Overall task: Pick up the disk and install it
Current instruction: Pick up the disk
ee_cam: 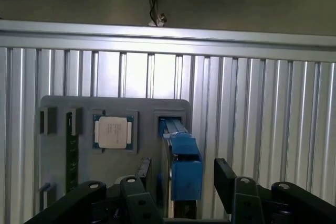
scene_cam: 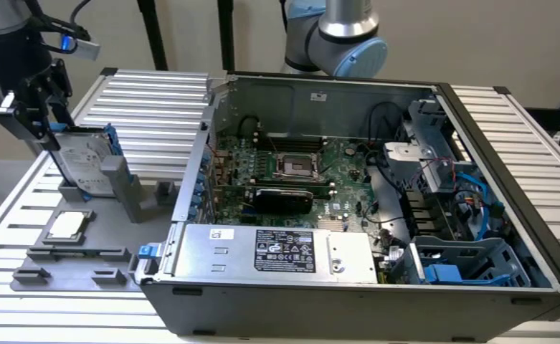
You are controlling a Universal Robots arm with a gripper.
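Observation:
The disk (scene_cam: 81, 161) stands on edge in a slot of the grey fixture plate (scene_cam: 117, 240) at the exterior view's left, its silver face and blue frame showing. My gripper (scene_cam: 42, 123) hangs right over the disk's top edge. In the wrist view the disk's blue frame (ee_cam: 185, 156) runs between the two black fingers (ee_cam: 226, 174), with a visible gap on each side. The gripper (ee_cam: 184, 176) is open, straddling the disk without clamping it.
A small square CPU chip (scene_cam: 69, 224) (ee_cam: 112, 132) lies on the same plate. The open computer case (scene_cam: 356, 89) takes up the middle and right, with a silver box with a black label (scene_cam: 280, 251) at its front and blue bays (scene_cam: 462, 265) at the lower right. Everything rests on a ribbed aluminium table (scene_cam: 155, 93).

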